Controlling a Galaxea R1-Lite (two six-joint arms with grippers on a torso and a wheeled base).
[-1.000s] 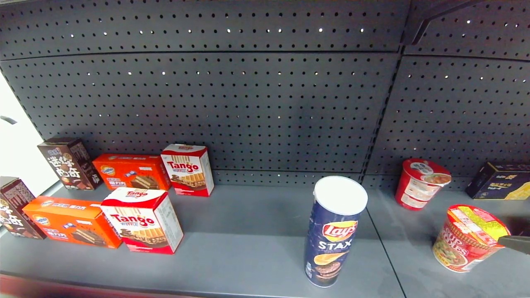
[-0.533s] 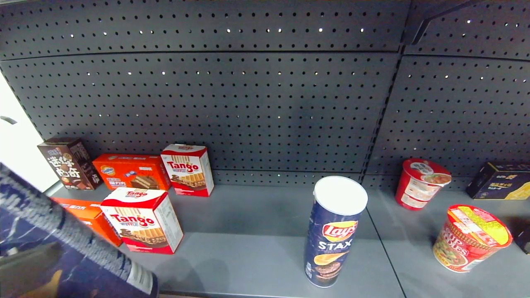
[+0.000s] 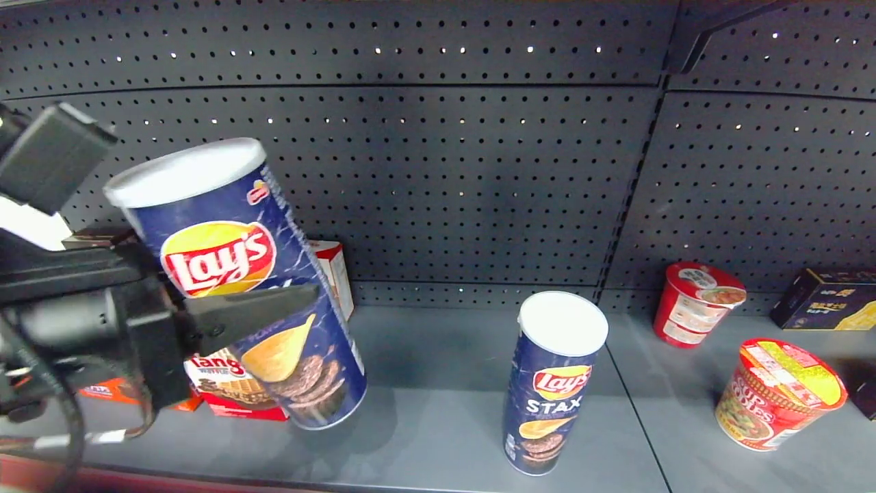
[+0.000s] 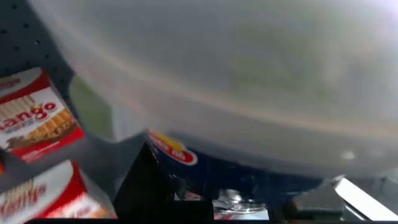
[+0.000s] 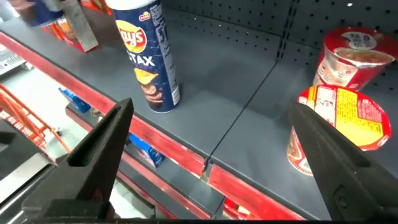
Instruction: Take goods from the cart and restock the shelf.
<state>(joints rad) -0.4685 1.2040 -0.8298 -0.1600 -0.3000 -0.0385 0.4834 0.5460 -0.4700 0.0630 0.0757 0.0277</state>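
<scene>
Jaws of your left gripper pinch a tilted can over the shelf, left of the upright can; your right gripper gapes wide.

Printed logos mark the tilted chip can centre left, upright chip can lower centre, wafer box, and noodle cup lower right.

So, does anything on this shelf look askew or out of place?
Only the held chips can in the left gripper: it leans steeply, lid toward the robot's left, in front of the wafer boxes, while the other chips can stands upright on the shelf. Whether its base touches the shelf is unclear. No spills or damage show.
</scene>
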